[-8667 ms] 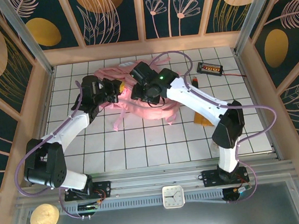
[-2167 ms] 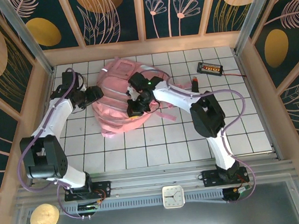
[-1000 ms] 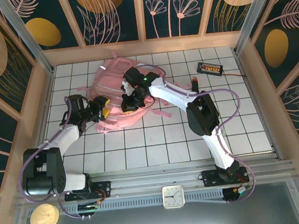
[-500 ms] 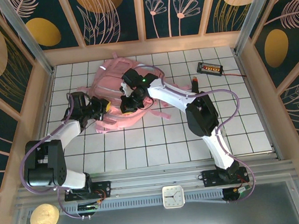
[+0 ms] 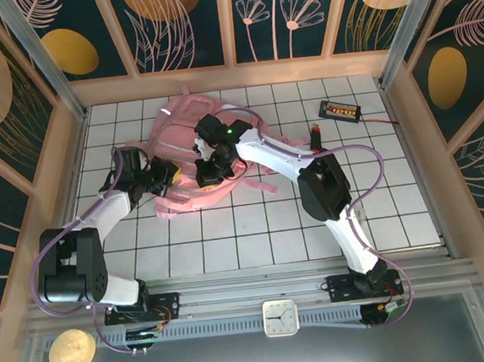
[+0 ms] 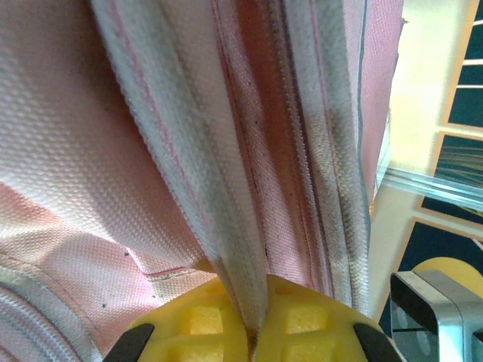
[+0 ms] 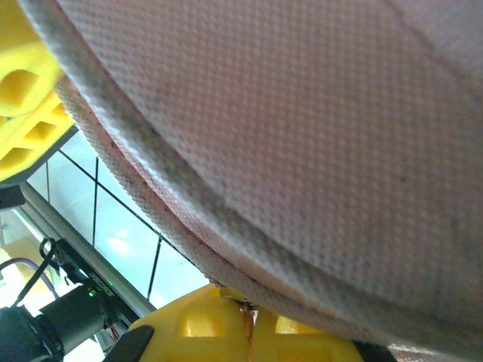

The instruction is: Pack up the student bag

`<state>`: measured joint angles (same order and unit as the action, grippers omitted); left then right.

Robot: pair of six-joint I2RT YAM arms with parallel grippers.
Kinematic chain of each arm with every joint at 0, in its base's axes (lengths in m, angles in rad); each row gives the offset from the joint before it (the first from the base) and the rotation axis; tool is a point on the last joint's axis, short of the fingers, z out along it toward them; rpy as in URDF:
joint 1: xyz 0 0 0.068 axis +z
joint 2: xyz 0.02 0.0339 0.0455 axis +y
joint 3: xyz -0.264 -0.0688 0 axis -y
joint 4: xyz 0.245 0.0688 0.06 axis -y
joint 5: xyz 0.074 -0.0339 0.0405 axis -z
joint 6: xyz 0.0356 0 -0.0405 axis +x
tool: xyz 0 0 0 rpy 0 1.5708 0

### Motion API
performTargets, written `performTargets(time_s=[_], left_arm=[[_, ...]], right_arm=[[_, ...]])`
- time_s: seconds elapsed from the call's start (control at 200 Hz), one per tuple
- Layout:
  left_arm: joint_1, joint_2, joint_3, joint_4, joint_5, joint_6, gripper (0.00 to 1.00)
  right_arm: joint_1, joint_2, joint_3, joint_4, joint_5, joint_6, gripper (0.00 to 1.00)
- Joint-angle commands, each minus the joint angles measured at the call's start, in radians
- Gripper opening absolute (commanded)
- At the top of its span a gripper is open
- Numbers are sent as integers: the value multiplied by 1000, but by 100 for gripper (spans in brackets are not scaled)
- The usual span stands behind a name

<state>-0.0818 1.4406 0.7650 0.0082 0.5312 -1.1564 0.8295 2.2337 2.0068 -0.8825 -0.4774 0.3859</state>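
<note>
Legend: the student bag (image 5: 178, 123) lies on the far-left tiles of the table (image 5: 255, 231), where we see the left gripper (image 6: 253, 332) clenched on a fold of its fabric and the right gripper (image 7: 246, 320) clenched on its seamed edge, so we judge a slow, even, opposed pull best.

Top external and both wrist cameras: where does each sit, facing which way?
Top external: above and behind the bases, looking down on the table, left arm, right arm, student bag.
Left wrist: on the left arm, facing along the left gripper, pads pinching a bag seam.
Right wrist: on the right arm, facing along the right gripper, clamped on the bag's edge.
Shared: pink bag fabric.
</note>
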Motion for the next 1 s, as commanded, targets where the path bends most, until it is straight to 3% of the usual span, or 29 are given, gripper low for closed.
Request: performTargets(time_s=[0.0, 0.3, 0.52, 0.996], left_arm=[[7, -37, 31, -44, -51, 70, 0], [11, -77, 57, -163, -106, 170, 0], [13, -99, 39, -162, -97, 174, 0], [34, -111, 139, -330, -98, 339, 0]], right_arm=[[10, -49, -40, -127, 33, -58, 0], [-24, -110, -106, -147, 57, -86, 0], [-65, -176, -220, -111, 0, -99, 0], [-207, -163, -223, -155, 130, -224, 0]])
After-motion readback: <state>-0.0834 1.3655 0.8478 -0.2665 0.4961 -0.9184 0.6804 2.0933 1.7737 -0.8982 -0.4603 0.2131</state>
